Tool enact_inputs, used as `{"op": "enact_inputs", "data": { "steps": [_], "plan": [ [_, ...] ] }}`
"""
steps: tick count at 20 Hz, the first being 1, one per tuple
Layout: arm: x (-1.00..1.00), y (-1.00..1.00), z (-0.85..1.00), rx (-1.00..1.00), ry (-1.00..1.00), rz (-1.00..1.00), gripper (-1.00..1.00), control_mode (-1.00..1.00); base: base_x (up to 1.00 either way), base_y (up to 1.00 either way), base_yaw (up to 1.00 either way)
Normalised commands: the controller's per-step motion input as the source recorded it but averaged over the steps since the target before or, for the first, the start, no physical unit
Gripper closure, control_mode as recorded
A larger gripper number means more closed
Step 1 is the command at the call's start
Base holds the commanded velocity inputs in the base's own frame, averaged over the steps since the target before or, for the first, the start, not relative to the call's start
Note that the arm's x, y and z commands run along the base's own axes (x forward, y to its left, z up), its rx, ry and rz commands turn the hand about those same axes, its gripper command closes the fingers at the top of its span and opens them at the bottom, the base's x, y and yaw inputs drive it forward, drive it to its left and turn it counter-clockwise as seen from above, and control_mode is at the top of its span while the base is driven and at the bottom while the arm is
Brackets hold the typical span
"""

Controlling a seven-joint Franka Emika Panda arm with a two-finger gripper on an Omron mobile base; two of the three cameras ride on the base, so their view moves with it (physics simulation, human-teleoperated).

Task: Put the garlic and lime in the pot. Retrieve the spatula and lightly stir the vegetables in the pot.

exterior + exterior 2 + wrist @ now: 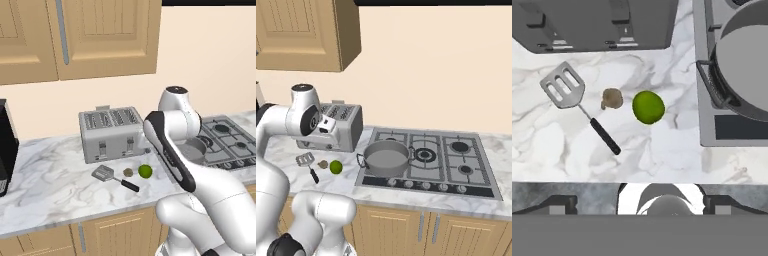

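1. A kitchen with wooden cabinets and a cream wall; the white marble desk (662, 155) runs from a toaster (111, 133) on the left to a gas hob (451, 155) on the right.
2. Left to right in my hand view: the spatula (577, 102) lies flat, slotted head up-left and black handle trailing down-right; just beside it sits the garlic (612, 98); near that, apart from it, the lime (648, 107); well to the right, the pot (747, 75) stands on the hob with nothing showing inside it.
3. My fingers are spread wide and hold nothing; I hang above the desk, looking down on the vegetables.
4. I judge this as the very first step: neither garlic nor lime is in the pot yet, and the spatula is untouched.
5. Next I should drop straight down over one of the two, likely the lime below me, close on its round sides without rolling it, then carry it right to the pot.
6. I can read no brand, label or writing anywhere.
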Motion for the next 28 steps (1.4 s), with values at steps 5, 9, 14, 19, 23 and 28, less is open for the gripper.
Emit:
{"op": "enact_inputs", "data": {
  "steps": [5, 9, 14, 19, 23, 28],
  "plan": [
    [0.03, -0.01, -1.00, -0.03, 0.00, -0.02, -1.00, -1.00, 0.00, 0.00, 0.00],
    [0.18, 0.00, -0.79, 0.00, 0.00, -0.04, -1.00, -1.00, 0.00, 0.00, 0.00],
    [0.66, 0.11, -0.49, 0.00, 0.00, -0.11, -1.00, -1.00, 0.00, 0.00, 0.00],
    [0.53, 0.04, -0.05, 0.00, 0.13, -0.06, -1.00, -1.00, 0.00, 0.00, 0.00],
    [0.39, 0.00, 0.00, 0.00, 0.08, 0.00, -1.00, -1.00, 0.00, 0.00, 0.00],
    [0.30, 0.00, 0.00, 0.00, 0.04, 0.00, -1.00, -1.00, 0.00, 0.00, 0.00]
  ]
}}
